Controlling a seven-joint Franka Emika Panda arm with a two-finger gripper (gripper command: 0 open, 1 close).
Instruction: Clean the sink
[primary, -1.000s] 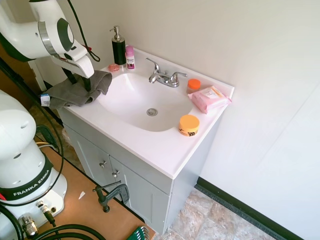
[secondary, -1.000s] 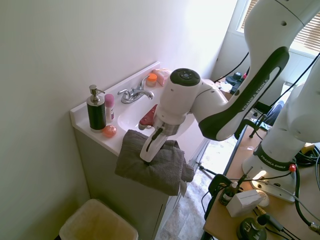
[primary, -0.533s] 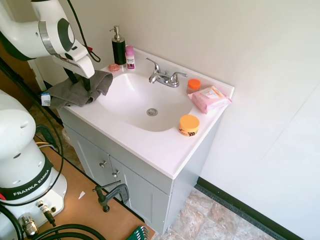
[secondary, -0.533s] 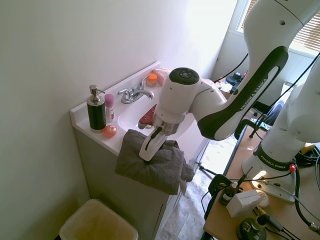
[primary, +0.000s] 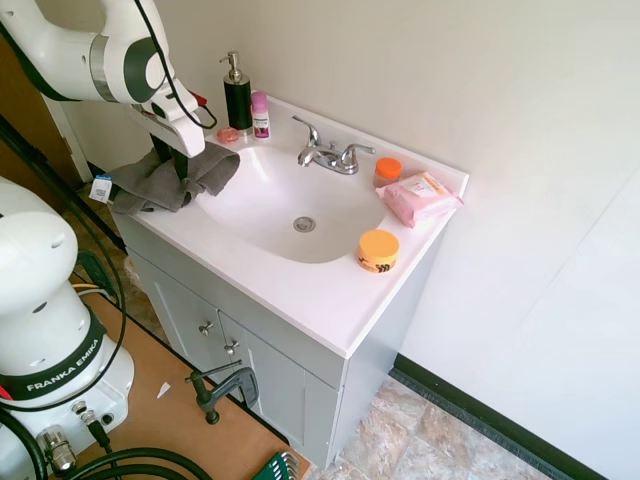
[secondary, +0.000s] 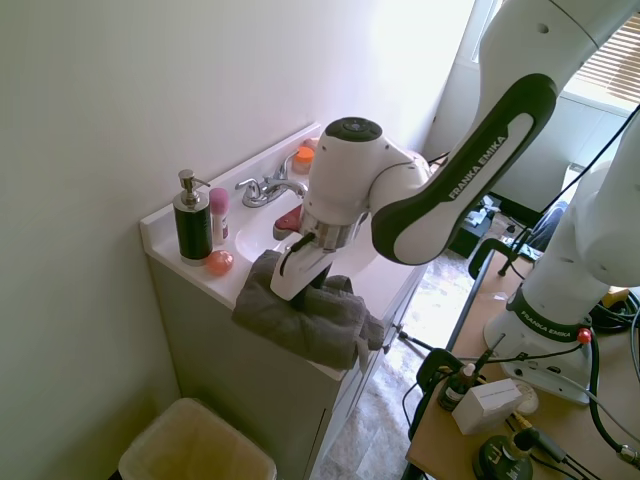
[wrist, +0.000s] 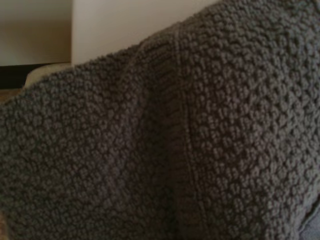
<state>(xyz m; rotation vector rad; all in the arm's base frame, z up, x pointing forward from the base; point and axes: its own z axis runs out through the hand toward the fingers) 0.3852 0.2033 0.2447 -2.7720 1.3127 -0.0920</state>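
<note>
The sink is a glossy white oval basin with a small metal drain and a chrome two-handled faucet, set in a white vanity top. A grey knitted towel is bunched at the basin's left rim and hangs partly over the counter edge. My gripper comes down into it and is partly closed on the cloth. From the other side, the towel droops below the gripper. The towel fills the wrist view.
At the back left corner stand a black soap dispenser, a pink bottle and a small pink round item. An orange jar, an orange-lidded jar and a pink wipes pack sit right of the basin. A bin stands on the floor.
My gripper has shifted toward the basin, carrying the towel. The cloth is more bunched, and its white tag has risen.
</note>
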